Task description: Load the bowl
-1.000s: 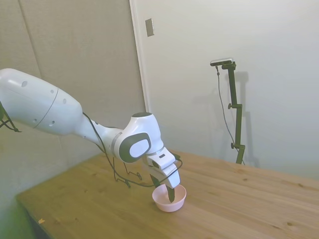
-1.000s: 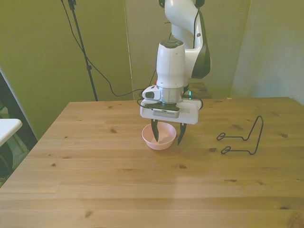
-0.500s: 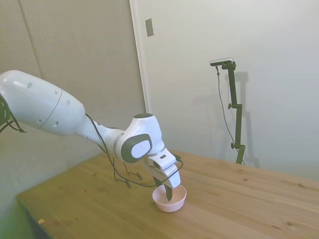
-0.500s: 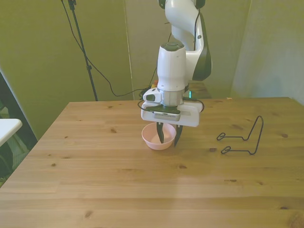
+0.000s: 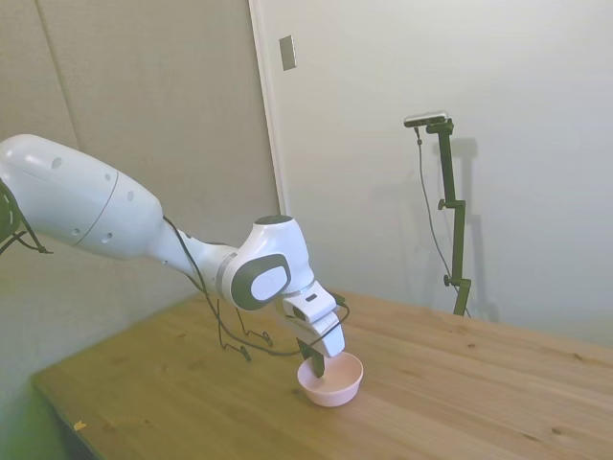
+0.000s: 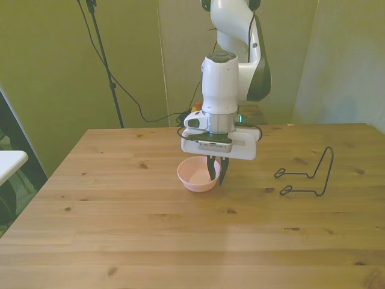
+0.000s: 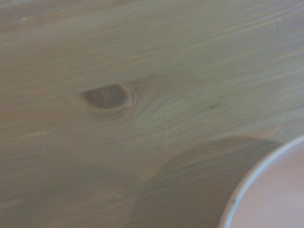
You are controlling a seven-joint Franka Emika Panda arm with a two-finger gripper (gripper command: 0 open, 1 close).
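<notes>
The small pale pink bowl (image 6: 196, 175) sits near the middle of the wooden table, also seen in the side view (image 5: 334, 379). My gripper (image 6: 215, 178) points straight down at the bowl's rim on the front view's right side. Its two dark fingers are pinched together on that rim, one inside the bowl and one outside. In the side view the gripper (image 5: 316, 367) grips the bowl's far-left edge. The wrist view shows only a curved bit of the bowl's rim (image 7: 259, 183), with a shadow on the wood beside it. The bowl holds nothing.
A thin dark wire rack (image 6: 308, 175) stands on the table toward the front view's right, well apart from the bowl. Off the table's edge on the front view's left, the corner of a white surface (image 6: 9, 161) shows.
The fingers, spread wide around the bowl a second ago, have shut on its rim. The gripper shifted slightly toward the front view's right; the bowl moved slightly with it.
</notes>
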